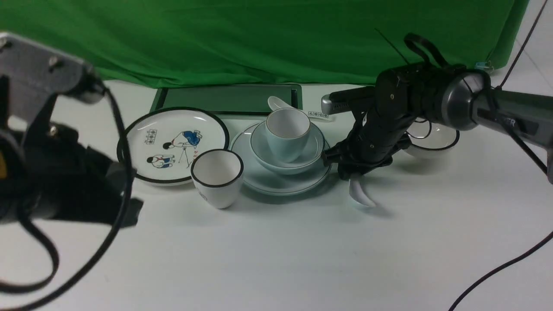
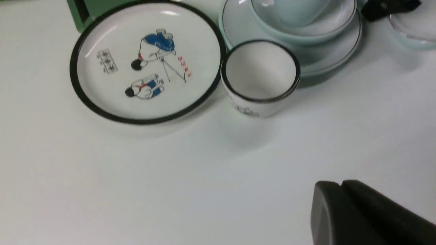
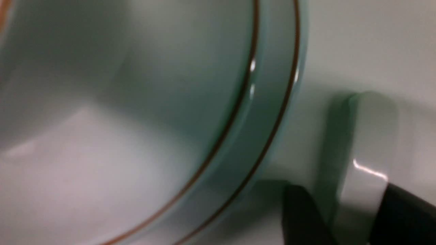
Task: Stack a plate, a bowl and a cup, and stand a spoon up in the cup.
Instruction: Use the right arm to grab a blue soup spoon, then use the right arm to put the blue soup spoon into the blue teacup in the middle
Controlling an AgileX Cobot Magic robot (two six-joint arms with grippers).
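Three pieces stand stacked toward the far edge of the tabletop (image 1: pixel 276 255): the cup (image 1: pixel 287 138) in the bowl (image 1: pixel 281 166) on the plate (image 1: pixel 276 185). Just beside them, nearer the right edge, the right fingers (image 3: pixel 351 217) stand partly open around the handle of the spoon (image 1: pixel 359 194), whether gripping it I cannot tell, while the left fingers (image 2: pixel 337 211) are closed together, holding nothing

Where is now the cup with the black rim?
In the front view, the black-rimmed cup stands left of the stacked bowl, close beside the cartoon plate.
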